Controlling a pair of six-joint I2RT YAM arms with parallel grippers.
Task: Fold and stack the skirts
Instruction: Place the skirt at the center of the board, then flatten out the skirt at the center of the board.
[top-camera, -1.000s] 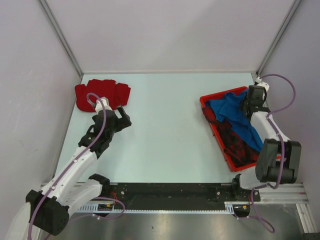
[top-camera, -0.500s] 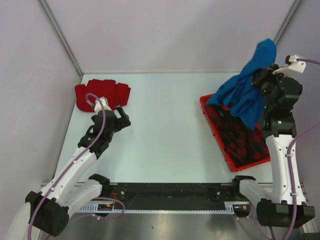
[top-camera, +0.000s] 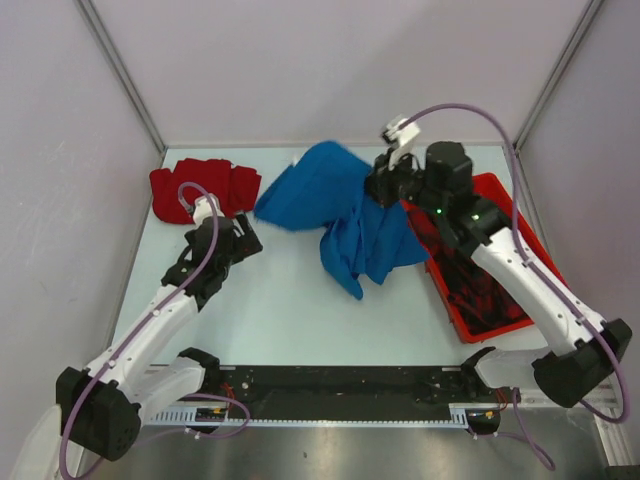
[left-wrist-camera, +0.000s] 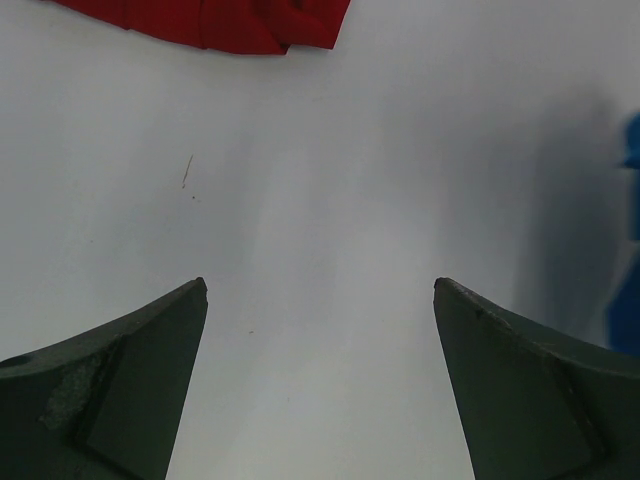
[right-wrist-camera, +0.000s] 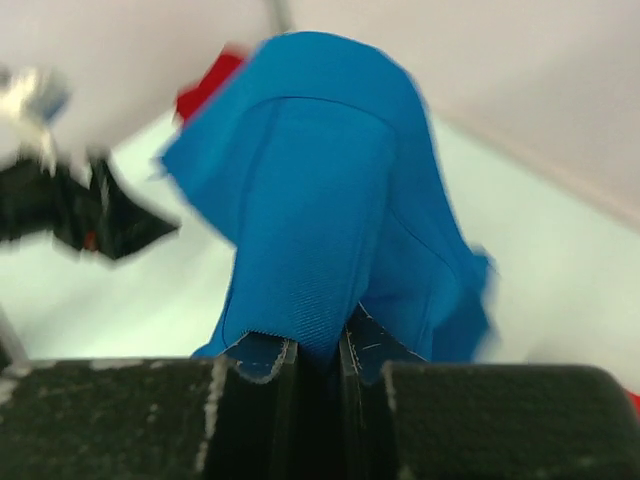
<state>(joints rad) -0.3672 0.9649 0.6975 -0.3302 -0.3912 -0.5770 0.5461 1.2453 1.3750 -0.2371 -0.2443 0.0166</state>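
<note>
The blue skirt (top-camera: 340, 210) hangs in the air over the middle of the table, pinched in my right gripper (top-camera: 383, 186), whose jaws are shut on its edge (right-wrist-camera: 315, 345). The red skirt (top-camera: 205, 186) lies folded at the table's far left; its lower edge (left-wrist-camera: 215, 25) shows at the top of the left wrist view. My left gripper (top-camera: 247, 236) hovers just in front of it, open (left-wrist-camera: 320, 290) with only bare table between its fingers. The plaid skirt (top-camera: 475, 280) lies in the red tray (top-camera: 525, 222) at the right.
White walls close the table on three sides, with metal posts in the far corners. The tray takes up the right edge. The arm bases and a black rail run along the near edge.
My right arm has lifted the blue skirt out of the tray, up high, then swung it left over the table's middle. The left arm has barely moved.
</note>
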